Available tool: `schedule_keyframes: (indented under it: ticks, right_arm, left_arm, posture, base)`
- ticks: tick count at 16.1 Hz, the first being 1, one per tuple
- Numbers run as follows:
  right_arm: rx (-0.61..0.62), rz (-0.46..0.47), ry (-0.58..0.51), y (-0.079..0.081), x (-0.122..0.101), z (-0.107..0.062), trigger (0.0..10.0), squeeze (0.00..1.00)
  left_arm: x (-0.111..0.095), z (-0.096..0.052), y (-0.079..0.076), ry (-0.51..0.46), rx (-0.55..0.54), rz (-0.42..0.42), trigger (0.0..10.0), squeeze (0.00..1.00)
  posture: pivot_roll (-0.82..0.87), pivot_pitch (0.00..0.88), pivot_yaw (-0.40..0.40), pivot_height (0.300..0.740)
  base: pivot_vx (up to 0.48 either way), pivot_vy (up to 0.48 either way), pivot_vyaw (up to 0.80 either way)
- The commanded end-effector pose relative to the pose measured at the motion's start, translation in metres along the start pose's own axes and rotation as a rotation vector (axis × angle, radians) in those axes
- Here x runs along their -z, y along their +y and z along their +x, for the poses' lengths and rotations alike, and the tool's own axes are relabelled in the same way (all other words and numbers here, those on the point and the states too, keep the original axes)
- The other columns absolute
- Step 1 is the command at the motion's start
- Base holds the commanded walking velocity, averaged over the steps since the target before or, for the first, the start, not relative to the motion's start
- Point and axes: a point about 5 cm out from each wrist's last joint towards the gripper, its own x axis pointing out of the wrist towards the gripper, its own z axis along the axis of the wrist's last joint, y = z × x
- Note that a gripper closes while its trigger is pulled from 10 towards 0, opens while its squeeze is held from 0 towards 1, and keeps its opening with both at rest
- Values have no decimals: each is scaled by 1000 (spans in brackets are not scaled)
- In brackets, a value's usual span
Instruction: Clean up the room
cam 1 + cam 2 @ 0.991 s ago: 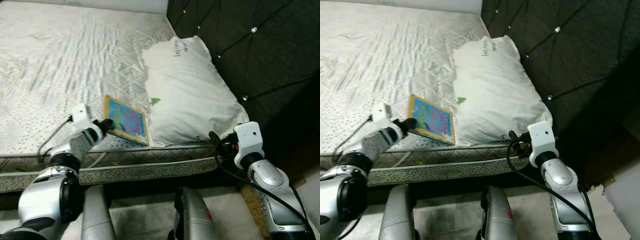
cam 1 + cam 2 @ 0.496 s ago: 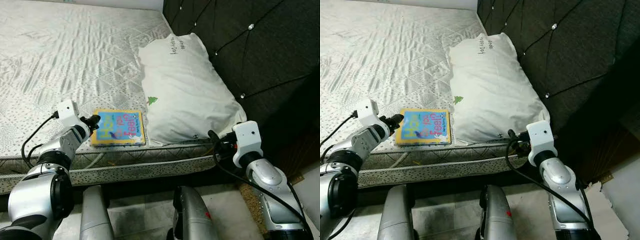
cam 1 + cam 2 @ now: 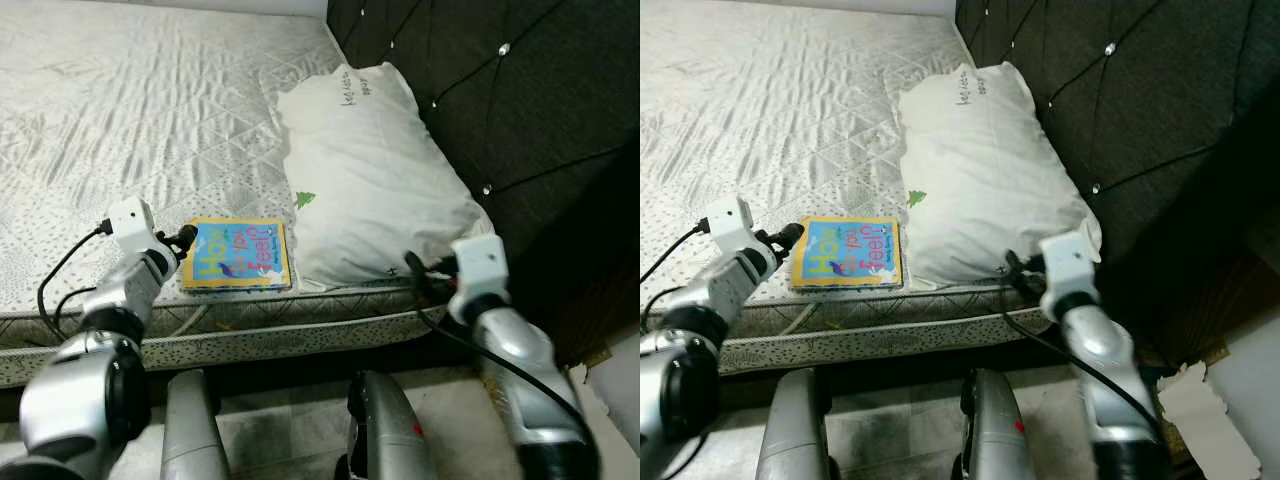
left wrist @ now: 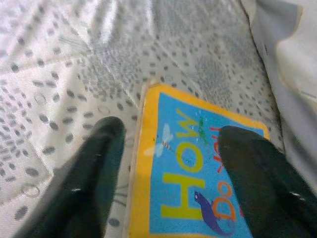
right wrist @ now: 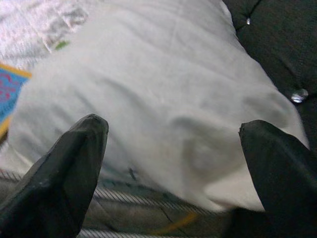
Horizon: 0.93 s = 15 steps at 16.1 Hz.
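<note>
Blue-and-yellow picture book [image 3: 238, 254] lies flat at the mattress [image 3: 120, 110] edge; my left claw [image 4: 168, 163] straddles its corner, open; right claw [image 5: 173, 163] gapes at the white pillow [image 3: 375, 180].

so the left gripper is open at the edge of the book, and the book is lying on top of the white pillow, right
Not quite. The book lies flat on the mattress beside the white pillow, not on top of it, as the left eye view shows. The rest holds: the left gripper is open at the book's edge, one finger over the mattress and one over the cover.
</note>
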Motion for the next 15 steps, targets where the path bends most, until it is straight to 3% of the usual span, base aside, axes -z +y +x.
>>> schedule_keyframes:
  ticks: [1,5,7,9,11,14,15]
  right_arm:
    - [4,12,-16,1,-3,5,10000,0]
    - [-25,86,-46,20,-6,25,10000,0]
    - [-38,133,-63,28,-10,40,10000,0]
    - [-46,167,-98,35,-19,51,10000,0]
    - [-44,208,-118,37,-24,58,10000,0]
    - [-42,240,-155,38,-29,64,10000,0]
    - [-29,244,-168,36,-30,65,10000,0]
  left_arm:
    - [2,-1,-3,-31,-7,35,10000,1000]
    - [15,-31,-16,-187,-38,157,10000,1000]
    - [11,-52,-16,-324,-112,260,10000,1000]
    - [2,-63,-14,-413,-150,300,10000,1000]
    - [-5,-72,-17,-466,-169,344,10000,1000]
    - [0,-83,-21,-490,-196,359,10000,1000]
    - [1,-85,-27,-503,-207,373,10000,596]
  posture:
    - [-22,0,-99,557]
    - [53,0,-73,557]
    - [105,0,-57,557]
    - [129,0,-51,557]
    - [150,0,-49,557]
    - [157,0,-41,557]
    - [153,0,-39,557]
  base:
    - [0,0,0]
    - [0,0,0]
    - [0,0,0]
    - [0,0,0]
    - [0,0,0]
    - [0,0,0]
    - [0,0,0]
